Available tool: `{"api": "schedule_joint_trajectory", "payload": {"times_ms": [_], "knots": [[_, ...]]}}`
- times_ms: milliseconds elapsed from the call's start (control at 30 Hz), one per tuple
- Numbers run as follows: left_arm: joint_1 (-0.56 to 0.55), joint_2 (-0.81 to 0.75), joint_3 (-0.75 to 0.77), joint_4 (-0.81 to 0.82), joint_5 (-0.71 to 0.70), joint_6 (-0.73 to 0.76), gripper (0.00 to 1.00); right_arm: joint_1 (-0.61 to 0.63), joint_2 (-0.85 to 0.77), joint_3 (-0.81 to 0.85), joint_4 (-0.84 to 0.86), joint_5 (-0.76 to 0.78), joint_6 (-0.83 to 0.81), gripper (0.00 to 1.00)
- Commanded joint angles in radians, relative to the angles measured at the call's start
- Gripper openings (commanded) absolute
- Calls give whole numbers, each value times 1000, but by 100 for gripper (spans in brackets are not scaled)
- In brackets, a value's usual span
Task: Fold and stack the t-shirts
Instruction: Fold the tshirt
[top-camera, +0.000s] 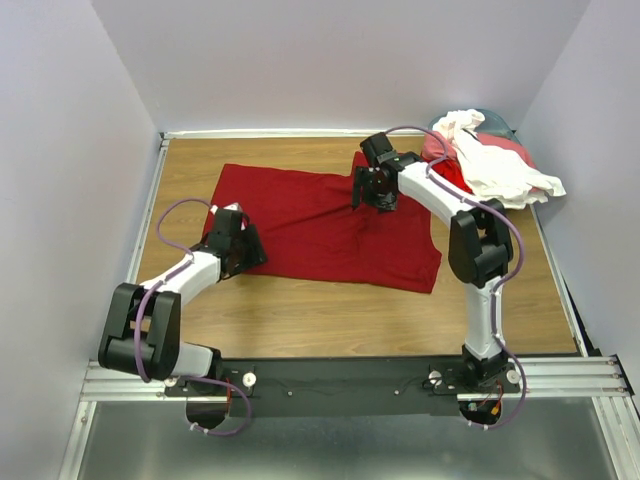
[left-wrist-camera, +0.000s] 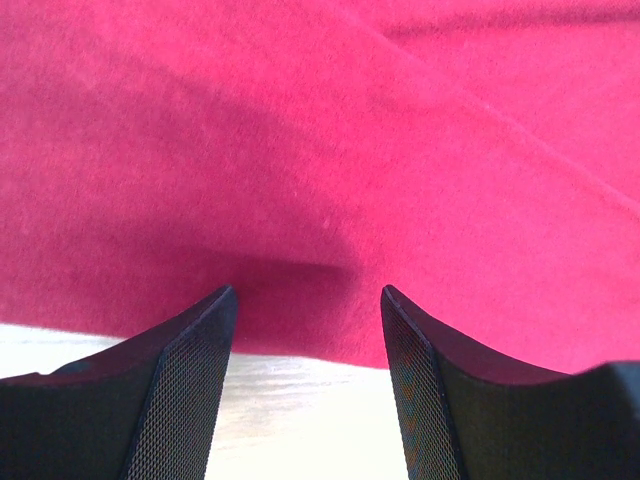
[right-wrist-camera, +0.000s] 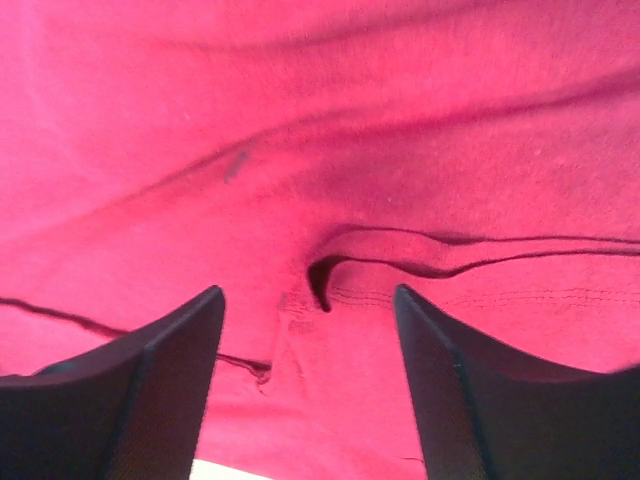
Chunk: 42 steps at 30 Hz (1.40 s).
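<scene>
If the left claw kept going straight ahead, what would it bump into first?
Most likely the crimson t-shirt, whose edge lies just ahead of the open jaws, though depth is unclear.

We see a plain dark crimson t-shirt (top-camera: 330, 225) on the brown wood-grain table (top-camera: 300, 310), a white shirt (top-camera: 505, 170) at the far right heaped over a red-pink shirt (top-camera: 436, 148) and a teal shirt (top-camera: 497, 120), and white-and-black arms (top-camera: 190, 272).
</scene>
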Motion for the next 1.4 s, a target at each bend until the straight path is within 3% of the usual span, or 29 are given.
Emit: {"api": "schedule_joint_trajectory", "payload": {"times_ms": [0, 300, 500, 667, 867, 1133, 1367], "knots": [[-4, -44, 5, -62, -23, 6, 68, 4, -18, 33, -44, 45, -1, 78], [-4, 32, 210, -71, -6, 7, 69, -5, -223, -241, -23, 79, 40, 88], [-4, 198, 264, 71, 40, 7, 68, -30, -303, -488, 77, 37, 80, 89], [-5, 295, 243, 182, 57, -23, 69, -31, -303, -586, 165, 20, 95, 90], [-7, 249, 151, 205, -18, -70, 68, -33, -308, -683, 180, 24, 114, 90], [-7, 169, 69, 98, -101, -163, 68, -33, -404, -853, 177, -21, 147, 90], [-8, -13, -8, 15, -96, -214, 68, -31, -512, -950, 172, -98, 189, 90]]}}
